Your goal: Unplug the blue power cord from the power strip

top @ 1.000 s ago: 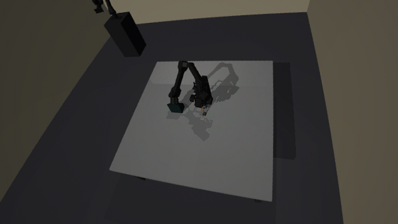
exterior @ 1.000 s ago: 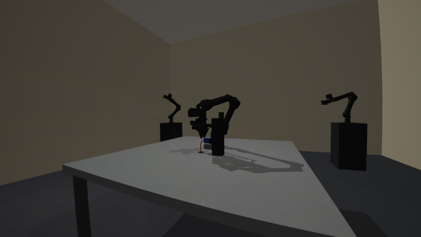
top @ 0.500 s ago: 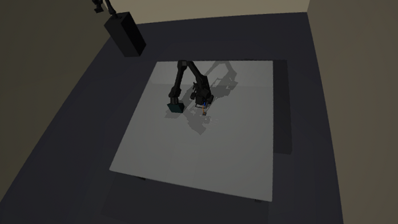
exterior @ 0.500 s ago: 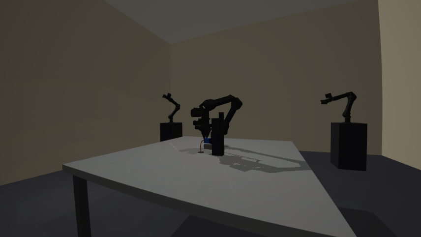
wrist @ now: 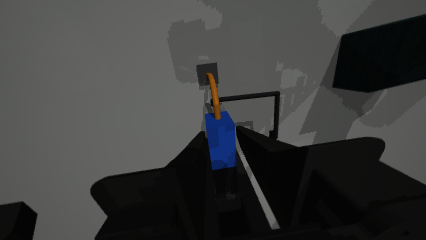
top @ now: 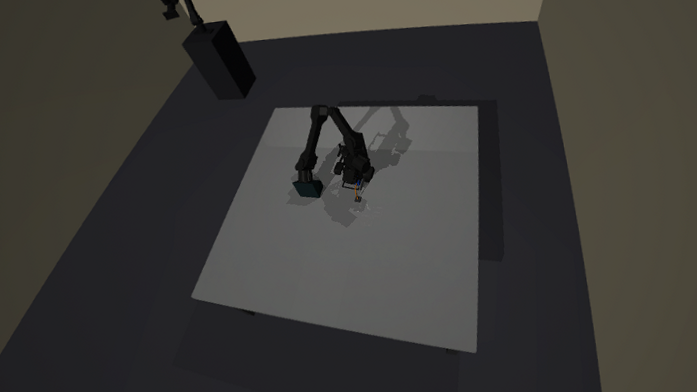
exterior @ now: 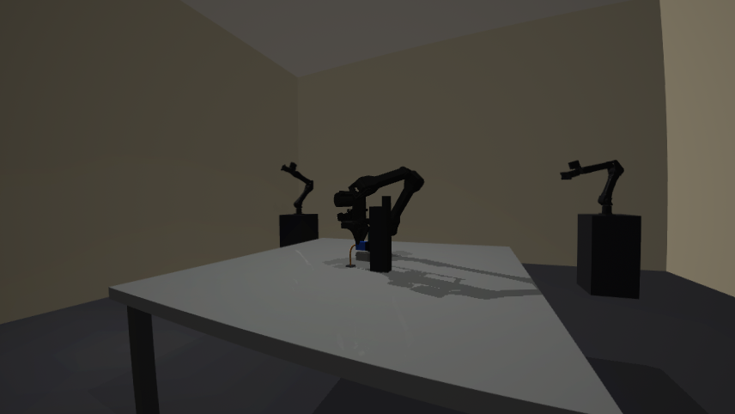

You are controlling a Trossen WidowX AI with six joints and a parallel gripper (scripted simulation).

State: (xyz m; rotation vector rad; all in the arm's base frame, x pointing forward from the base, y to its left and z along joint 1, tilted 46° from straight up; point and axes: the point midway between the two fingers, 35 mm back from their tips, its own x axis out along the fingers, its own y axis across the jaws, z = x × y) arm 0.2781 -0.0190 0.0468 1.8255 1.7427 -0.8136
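The blue plug [top: 359, 182] [exterior: 361, 246] [wrist: 221, 145] lies level, with a dark part behind it, above a grey piece [exterior: 367, 256] that seems to be the power strip. Whether the plug sits in a socket cannot be seen. An orange cord [top: 356, 192] [exterior: 350, 255] [wrist: 215, 95] bends from its front end down to a small square plate [top: 359, 199] [exterior: 349, 265] [wrist: 201, 75] on the table. My gripper [exterior: 358, 242] [wrist: 220, 132] points down with its fingers part open, one on each side of the plug and very close to it. A firm grip does not show.
A dark teal block [top: 307, 188] [exterior: 380, 239] [wrist: 382, 57] stands on the white table [top: 314, 277] [exterior: 257, 298] beside the plug. A thin black frame [wrist: 250, 96] shows just past the fingers. Two other arms stand on pedestals [exterior: 298, 230] [exterior: 608, 257] off the table.
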